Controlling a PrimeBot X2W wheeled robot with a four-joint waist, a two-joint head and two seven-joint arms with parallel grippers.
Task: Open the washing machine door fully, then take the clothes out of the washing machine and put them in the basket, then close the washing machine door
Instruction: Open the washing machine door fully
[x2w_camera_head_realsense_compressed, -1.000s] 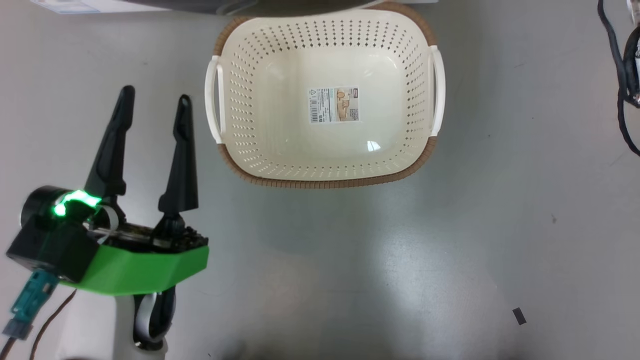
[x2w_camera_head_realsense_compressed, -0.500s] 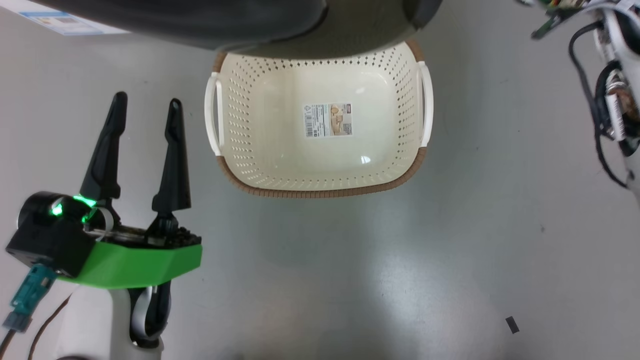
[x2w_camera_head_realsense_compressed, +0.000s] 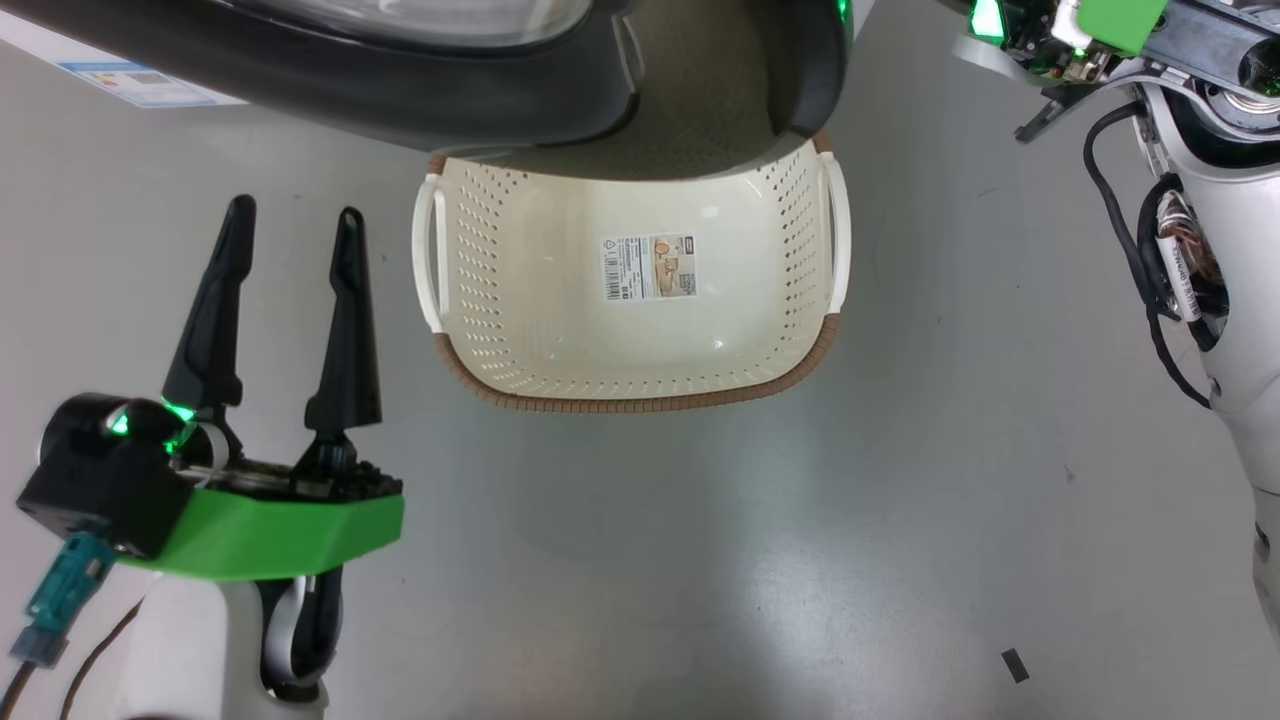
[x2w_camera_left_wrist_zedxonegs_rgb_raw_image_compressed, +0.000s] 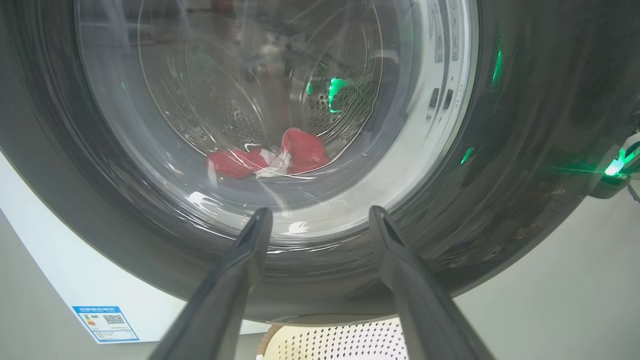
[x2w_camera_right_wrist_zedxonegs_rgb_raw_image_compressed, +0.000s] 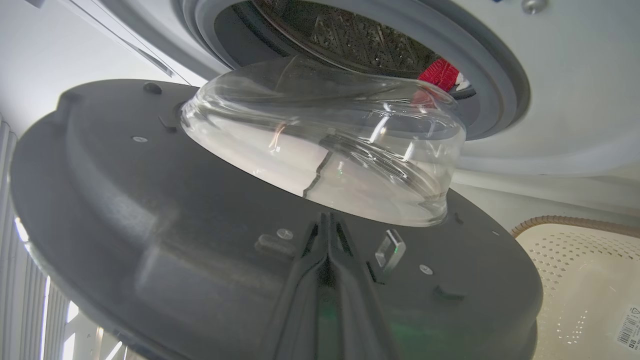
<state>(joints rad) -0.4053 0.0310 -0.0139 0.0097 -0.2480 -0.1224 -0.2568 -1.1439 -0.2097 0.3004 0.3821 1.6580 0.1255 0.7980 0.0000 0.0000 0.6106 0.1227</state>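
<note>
The washing machine door (x2w_camera_head_realsense_compressed: 420, 95) stands partly open, its black rim hanging over the far edge of the cream basket (x2w_camera_head_realsense_compressed: 640, 385). My right gripper (x2w_camera_right_wrist_zedxonegs_rgb_raw_image_compressed: 327, 220) is shut, its tips against the door's dark inner face just below the glass bowl (x2w_camera_right_wrist_zedxonegs_rgb_raw_image_compressed: 325, 150). Behind it, the clothes (x2w_camera_right_wrist_zedxonegs_rgb_raw_image_compressed: 440, 75) lie red in the steel drum inside the grey rubber ring (x2w_camera_right_wrist_zedxonegs_rgb_raw_image_compressed: 500, 80). My left gripper (x2w_camera_head_realsense_compressed: 293, 215) hangs open left of the basket. In the left wrist view the left gripper (x2w_camera_left_wrist_zedxonegs_rgb_raw_image_compressed: 318, 217) faces the door's glossy outer face (x2w_camera_left_wrist_zedxonegs_rgb_raw_image_compressed: 525, 150), with the clothes (x2w_camera_left_wrist_zedxonegs_rgb_raw_image_compressed: 270, 160) showing through the glass.
The basket holds nothing but its label sticker (x2w_camera_head_realsense_compressed: 648, 268). The white machine front with its blue label (x2w_camera_left_wrist_zedxonegs_rgb_raw_image_compressed: 105, 322) is at the lower left of the left wrist view. My right arm (x2w_camera_head_realsense_compressed: 1180, 250) with dark cables runs down the right edge. Grey floor lies in front.
The door has swung out over the basket's far side, and my right arm has come into the upper right. The head view has shifted slightly. My left gripper has stayed open in place.
</note>
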